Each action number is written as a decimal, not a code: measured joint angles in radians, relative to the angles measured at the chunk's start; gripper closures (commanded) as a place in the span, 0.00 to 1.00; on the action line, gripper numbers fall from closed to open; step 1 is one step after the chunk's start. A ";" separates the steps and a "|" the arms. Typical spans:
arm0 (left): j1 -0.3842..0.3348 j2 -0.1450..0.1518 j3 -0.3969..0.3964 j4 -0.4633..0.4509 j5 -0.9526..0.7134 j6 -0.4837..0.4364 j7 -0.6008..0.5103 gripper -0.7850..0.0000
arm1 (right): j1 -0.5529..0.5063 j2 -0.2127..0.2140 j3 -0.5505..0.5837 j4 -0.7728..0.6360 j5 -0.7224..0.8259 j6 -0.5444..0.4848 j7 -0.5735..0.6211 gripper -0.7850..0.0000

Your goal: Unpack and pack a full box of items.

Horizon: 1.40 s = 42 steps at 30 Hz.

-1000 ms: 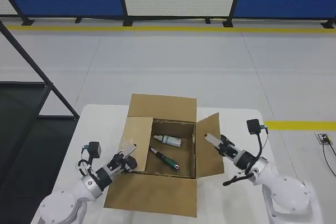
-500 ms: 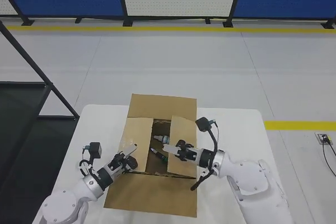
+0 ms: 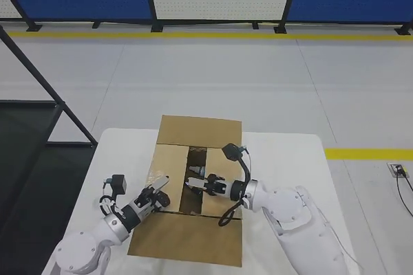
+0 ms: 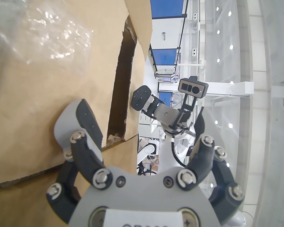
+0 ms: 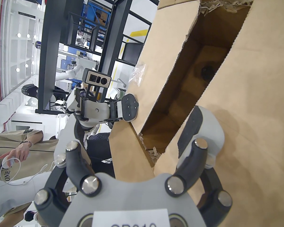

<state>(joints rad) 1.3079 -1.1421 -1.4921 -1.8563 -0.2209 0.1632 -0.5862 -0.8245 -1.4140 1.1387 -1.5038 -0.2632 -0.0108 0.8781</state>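
Box (image 3: 198,132): sitting at table (image 3: 289,148) centre, side flaps nearly shut. Touching right flap (image 5: 250,95) with right gripper (image 5: 135,138), left flap (image 4: 37,119) with left gripper (image 4: 142,116), both spread wide, gripping nothing. Judging cardboard light, stiff, tear-prone: pushing flap faces, not pinching.

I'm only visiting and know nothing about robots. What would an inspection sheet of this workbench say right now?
Surface: white table, carrying one box.
Job's things: cardboard box, two side flaps folded nearly shut, narrow gap between them; a white bottle shows through the gap.
Clutter: crumpled clear plastic film lying on the left-side flap.
Grippers: left gripper open, one finger on the left-side flap; right gripper open, one finger on the right-side flap.
Cables: black cable looping at the right wrist; a floor cable beside the table.
Surroundings: blue panels, yellow floor line, black metal frame.
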 measured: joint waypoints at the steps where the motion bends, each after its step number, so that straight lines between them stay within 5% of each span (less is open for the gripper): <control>1: -0.002 0.000 0.002 0.002 0.000 0.002 0.002 0.00 | 0.001 0.000 -0.003 0.003 -0.001 0.001 -0.002 0.00; 22: -0.019 0.002 0.023 0.029 0.010 0.039 0.039 0.00 | 0.014 0.010 -0.049 0.016 -0.084 0.050 -0.025 0.00; 42: 0.027 0.008 -0.043 -0.062 -0.055 -0.023 0.037 0.00 | -0.029 0.026 0.000 -0.080 -0.004 -0.072 -0.095 0.00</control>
<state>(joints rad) 1.3345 -1.1342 -1.5346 -1.9181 -0.2758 0.1402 -0.5492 -0.8530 -1.3880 1.1384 -1.5835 -0.2668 -0.0832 0.7830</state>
